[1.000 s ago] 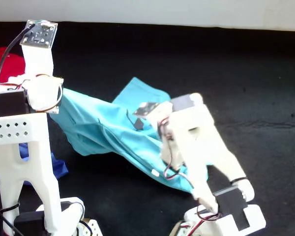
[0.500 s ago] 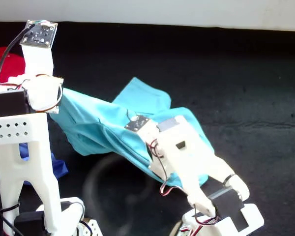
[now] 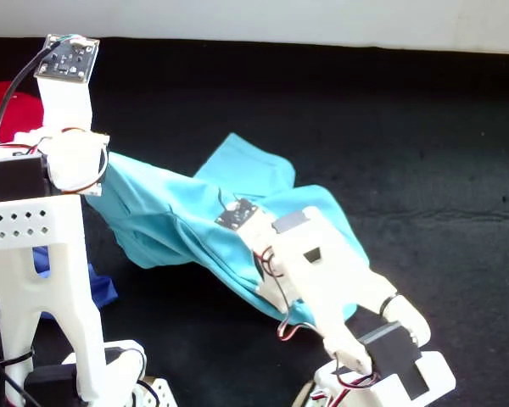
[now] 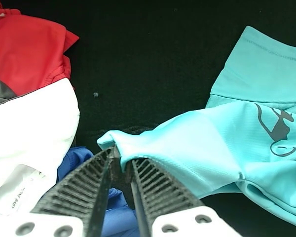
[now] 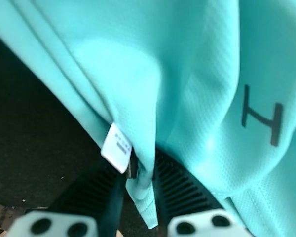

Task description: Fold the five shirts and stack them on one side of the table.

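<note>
A teal shirt [image 3: 170,212] hangs stretched between both arms above the black table [image 3: 407,127]. My left gripper [image 4: 122,165] is shut on a bunched corner of the teal shirt [image 4: 237,143], held up at the left side. My right gripper [image 5: 140,182] is shut on a folded edge of the teal shirt [image 5: 187,74], right beside its white label [image 5: 116,148]. The right arm [image 3: 322,271] lies low over the shirt's front right part. A red shirt [image 4: 29,44], a white shirt [image 4: 34,133] and a blue shirt [image 4: 76,160] lie bunched under the left gripper.
The red shirt [image 3: 8,110] sits at the table's far left and the blue shirt [image 3: 102,288] by the left arm's base [image 3: 42,254]. Bare black table stretches across the right and back. A pale wall [image 3: 322,17] borders the far edge.
My right arm has swung left and lower toward the front, still on the shirt's edge, and more of the teal shirt's right part shows. The left arm has stayed put.
</note>
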You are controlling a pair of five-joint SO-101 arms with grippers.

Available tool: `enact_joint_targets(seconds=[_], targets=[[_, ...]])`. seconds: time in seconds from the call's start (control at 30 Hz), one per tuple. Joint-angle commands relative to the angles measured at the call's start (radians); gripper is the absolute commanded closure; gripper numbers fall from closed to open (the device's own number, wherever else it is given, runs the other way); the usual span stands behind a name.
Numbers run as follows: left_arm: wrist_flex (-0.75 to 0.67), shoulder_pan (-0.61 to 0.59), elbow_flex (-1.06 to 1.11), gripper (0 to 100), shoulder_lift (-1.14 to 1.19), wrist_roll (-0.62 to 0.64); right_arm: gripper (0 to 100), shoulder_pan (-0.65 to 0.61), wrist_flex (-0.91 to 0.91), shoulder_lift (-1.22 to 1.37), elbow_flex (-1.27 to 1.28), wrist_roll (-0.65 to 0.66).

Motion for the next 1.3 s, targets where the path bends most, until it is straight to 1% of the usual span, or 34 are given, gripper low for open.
enact_joint_targets(seconds=[0.0,0.1,0.2,0.3,0.4,0.53,0.67,0.93,1.27], targets=[[-0.012,0.013,-0.027,99,-0.004,-0.005,98.8,-0.004,0.036,-0.013,-0.005,-0.009],[-0.012,0.013,-0.027,99,-0.004,-0.005,98.8,-0.004,0.096,-0.013,-0.042,-0.009],[-0.012,0.013,-0.027,99,-0.004,-0.005,98.2,0.018,0.196,-0.013,-0.143,-0.009],[-0.012,0.013,-0.027,99,-0.004,-0.005,98.1,0.048,0.252,-0.004,-0.242,-0.006],[-0.012,0.013,-0.027,99,-0.004,-0.005,98.0,0.053,0.252,-0.001,-0.278,-0.003],[-0.012,0.013,-0.027,99,-0.004,-0.005,92.5,0.047,0.249,-0.001,-0.278,-0.009],[-0.012,0.013,-0.027,99,-0.004,-0.005,94.0,0.047,0.229,-0.001,-0.277,-0.005],[-0.012,0.013,-0.027,99,-0.004,-0.005,93.6,0.048,0.229,0.001,-0.278,-0.006],[-0.012,0.013,-0.027,99,-0.004,-0.006,93.6,0.05,0.272,-0.007,-0.288,-0.006]])
